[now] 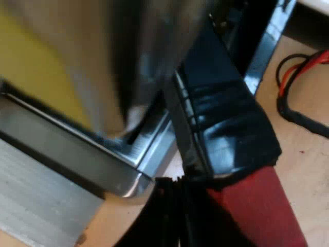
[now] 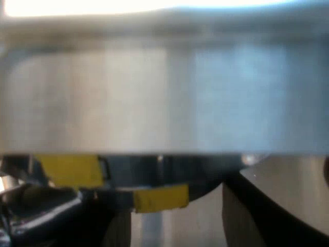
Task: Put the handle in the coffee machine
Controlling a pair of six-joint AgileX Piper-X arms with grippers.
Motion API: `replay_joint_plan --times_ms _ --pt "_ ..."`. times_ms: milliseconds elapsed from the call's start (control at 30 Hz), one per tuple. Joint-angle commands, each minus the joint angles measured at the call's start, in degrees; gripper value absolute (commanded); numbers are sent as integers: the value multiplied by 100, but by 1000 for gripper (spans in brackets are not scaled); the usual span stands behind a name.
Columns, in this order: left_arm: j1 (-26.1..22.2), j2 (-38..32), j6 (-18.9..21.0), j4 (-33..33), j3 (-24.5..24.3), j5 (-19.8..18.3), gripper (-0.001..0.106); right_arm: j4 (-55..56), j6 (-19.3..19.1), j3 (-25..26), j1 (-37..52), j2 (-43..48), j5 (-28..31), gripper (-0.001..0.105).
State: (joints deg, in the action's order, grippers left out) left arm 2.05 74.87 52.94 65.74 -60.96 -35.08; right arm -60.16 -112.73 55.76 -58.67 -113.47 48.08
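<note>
— Where's the holder?
— Its glossy dark handle (image 1: 226, 123), with the red end (image 1: 259, 211), is at four o'clock from the espresso machine's (image 2: 164, 98) steel tray (image 1: 123, 172).
— Grip?
— The left gripper (image 1: 177, 208) is against the handle, but I cannot tell its grip. I don't see the handle at the right gripper (image 2: 159, 226).

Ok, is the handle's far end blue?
No, the handle ends in red, close beside the machine's metal base.

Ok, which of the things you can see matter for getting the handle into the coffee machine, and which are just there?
For the job:
dark handle with the red end
espresso machine

Just there:
yellow patches on the machine
wooden table
</note>
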Motion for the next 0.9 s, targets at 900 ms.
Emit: replay_joint_plan --times_ms 900 --pt "331 -270 1031 202 -2 -260 0 261 69 -1603 -857 1824 286 21"
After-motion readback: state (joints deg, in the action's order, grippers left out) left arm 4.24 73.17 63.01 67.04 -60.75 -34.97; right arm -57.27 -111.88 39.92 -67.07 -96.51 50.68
